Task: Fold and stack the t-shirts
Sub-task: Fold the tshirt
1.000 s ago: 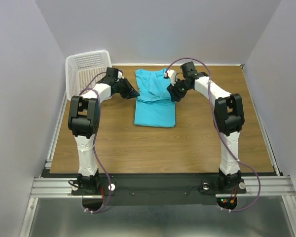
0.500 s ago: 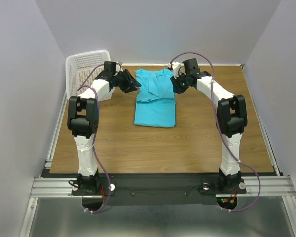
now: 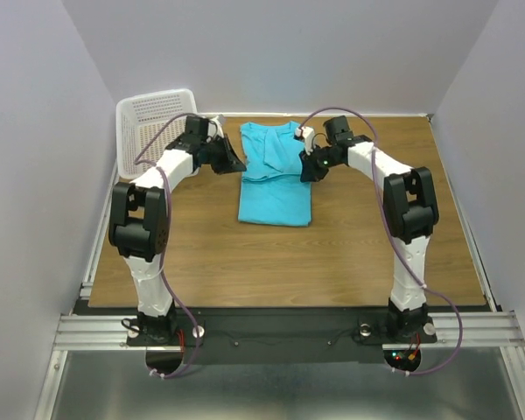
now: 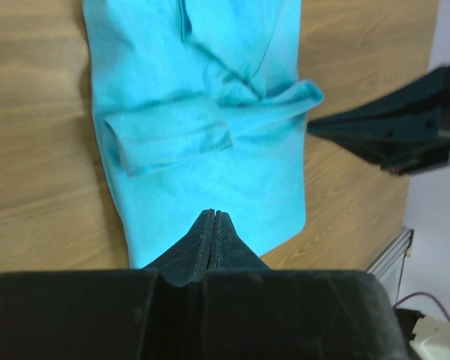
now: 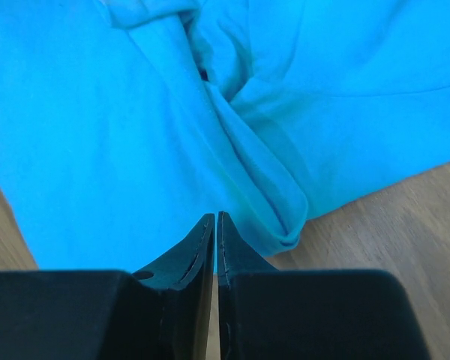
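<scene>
Left gripper (image 4: 214,216) and right gripper (image 5: 215,217) both pinched together at 9 and 3 o'clock of the t-shirt (image 3: 276,201), lying toward 12 o'clock on the worktop (image 3: 332,254); if either nipped air, your fold drags lopsided.

I see the t-shirt (image 3: 276,179) as plain turquoise with no print, a shade darker along its folds. My worktop (image 3: 332,254) is mid-brown wood with fine grain. The basket (image 3: 153,114) at far left is white, its walls a small grid of holes. The left arm (image 3: 150,280) and right arm (image 3: 407,271) are white with black joints. The left claw (image 4: 212,214) and right claw (image 5: 214,216) are black. The cables (image 3: 337,111) are purple.
</scene>
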Controlling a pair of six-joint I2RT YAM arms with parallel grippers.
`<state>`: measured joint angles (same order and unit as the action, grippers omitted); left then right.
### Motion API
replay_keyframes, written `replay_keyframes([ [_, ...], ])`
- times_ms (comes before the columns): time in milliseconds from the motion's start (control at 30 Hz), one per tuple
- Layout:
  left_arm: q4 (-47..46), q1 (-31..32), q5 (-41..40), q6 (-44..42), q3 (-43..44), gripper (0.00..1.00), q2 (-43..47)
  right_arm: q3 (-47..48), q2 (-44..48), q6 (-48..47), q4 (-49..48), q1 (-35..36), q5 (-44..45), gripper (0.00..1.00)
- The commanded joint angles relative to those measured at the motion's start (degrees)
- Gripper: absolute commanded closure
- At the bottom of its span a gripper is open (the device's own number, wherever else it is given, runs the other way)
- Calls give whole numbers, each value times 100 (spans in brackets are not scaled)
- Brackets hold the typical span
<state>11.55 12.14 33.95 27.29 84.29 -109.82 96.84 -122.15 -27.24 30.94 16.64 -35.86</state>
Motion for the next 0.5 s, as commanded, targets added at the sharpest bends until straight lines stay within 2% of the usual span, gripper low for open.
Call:
replay_keyframes([
  [0, 224, 341, -195, -531, -194, 100, 31, 414, -274, -62, 105, 67, 52, 90],
  [167, 251, 587, -354, -602, -185, 100, -311, 669, -459, 17, 97, 67, 447, 92],
  [467, 313, 640, -758, -646, 306, 100, -961, 1179, -775, 342, 88, 67, 808, 97],
])
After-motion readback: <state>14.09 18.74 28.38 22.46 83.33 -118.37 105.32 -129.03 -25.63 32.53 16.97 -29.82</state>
